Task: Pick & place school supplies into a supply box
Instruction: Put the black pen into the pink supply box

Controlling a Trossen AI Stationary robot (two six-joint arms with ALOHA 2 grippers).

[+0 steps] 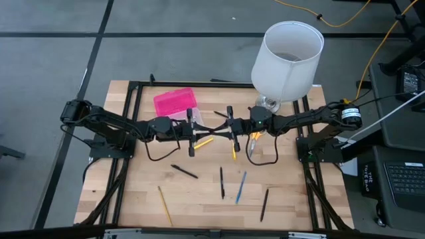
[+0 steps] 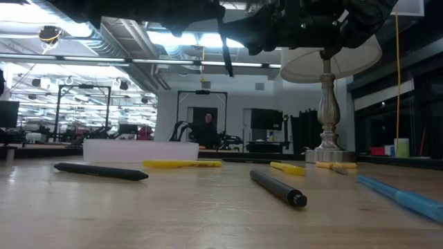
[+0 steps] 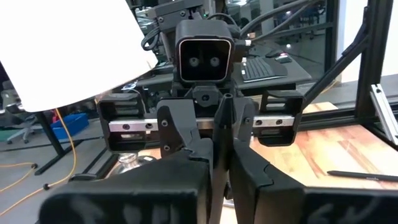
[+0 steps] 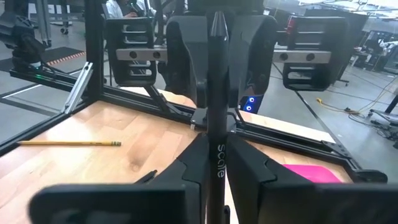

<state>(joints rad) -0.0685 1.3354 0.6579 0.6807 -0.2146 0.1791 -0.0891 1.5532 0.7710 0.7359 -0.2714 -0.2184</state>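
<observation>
A black pen (image 4: 217, 93) stands upright in the air over the table's middle, between my two grippers, which face each other. My left gripper (image 1: 206, 127) is shut on it. My right gripper (image 1: 218, 126) also has its fingers against it. In the low view the pen's lower end (image 2: 228, 69) sticks out below the arms. The supply box with its pink lid (image 1: 174, 103) rests flat on the table behind my left gripper. More pens and pencils (image 1: 222, 182) lie flat on the tabletop. My left gripper pinches the pen's shaft (image 3: 224, 163) between its two fingers, coming level from the table's left, fingers across the pen. The pen stands upright, clear of the table. My right gripper has the shaft (image 4: 217, 163) between its two fingers (image 4: 244, 169), level from the table's right and across the pen. The pen's printed lettering sits between the fingers.
A white lampshade (image 1: 287, 60) on a metal base (image 2: 325, 149) stands at the table's far right. A black pen (image 1: 184, 171), a pencil (image 1: 164, 204), a blue pen (image 1: 242, 187) and another black pen (image 1: 264, 204) lie toward the near edge. Yellow pens (image 1: 204, 141) lie under the grippers.
</observation>
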